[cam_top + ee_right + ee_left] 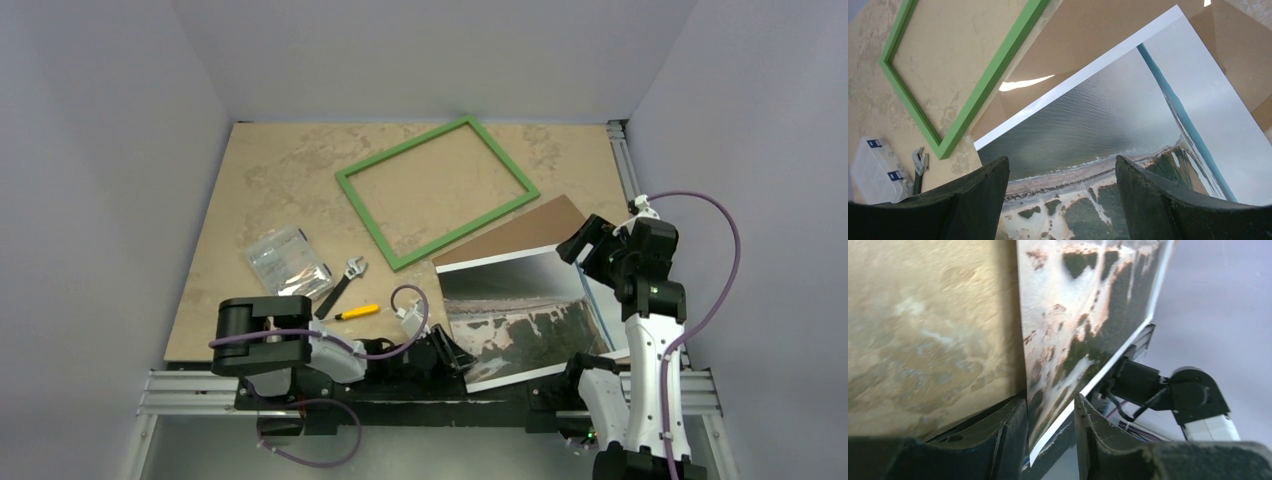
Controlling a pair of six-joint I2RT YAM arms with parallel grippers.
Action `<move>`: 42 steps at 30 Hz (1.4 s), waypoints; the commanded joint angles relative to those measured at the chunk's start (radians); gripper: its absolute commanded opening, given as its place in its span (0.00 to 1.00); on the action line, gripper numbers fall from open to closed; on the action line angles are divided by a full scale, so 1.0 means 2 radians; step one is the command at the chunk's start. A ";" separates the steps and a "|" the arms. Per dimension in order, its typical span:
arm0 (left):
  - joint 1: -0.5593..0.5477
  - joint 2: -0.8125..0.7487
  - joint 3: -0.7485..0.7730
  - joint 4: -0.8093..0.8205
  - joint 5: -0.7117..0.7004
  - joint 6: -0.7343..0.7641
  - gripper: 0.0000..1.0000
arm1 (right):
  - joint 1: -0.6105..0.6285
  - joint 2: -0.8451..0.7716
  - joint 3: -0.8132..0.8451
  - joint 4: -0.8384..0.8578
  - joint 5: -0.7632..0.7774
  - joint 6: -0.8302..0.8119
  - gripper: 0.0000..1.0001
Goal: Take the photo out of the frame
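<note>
The photo, a glossy seashore print with a white border, lies at the front right, partly over the brown backing board. The green frame lies empty behind them, apart from the photo. My left gripper is closing on the photo's near left corner. In the left wrist view the photo's corner stands between the jaws, against the left finger and clear of the right one. My right gripper is open and empty above the photo's right part, its opening over the shoreline. The frame shows beyond.
A clear plastic box, a black wrench and a yellow-handled tool lie left of the photo. A metal rail runs along the table's right edge. Grey walls close in on three sides.
</note>
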 commanded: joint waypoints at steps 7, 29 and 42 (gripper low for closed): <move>0.062 0.029 -0.031 0.210 0.086 0.072 0.10 | 0.002 0.001 0.003 0.017 0.001 -0.008 0.76; 0.014 -0.132 -0.021 0.018 -0.248 -0.078 0.00 | 0.002 0.021 0.019 0.024 0.004 -0.017 0.76; 0.089 -0.021 0.161 -0.044 -0.194 -0.003 0.00 | 0.002 0.013 0.021 0.011 0.021 -0.018 0.76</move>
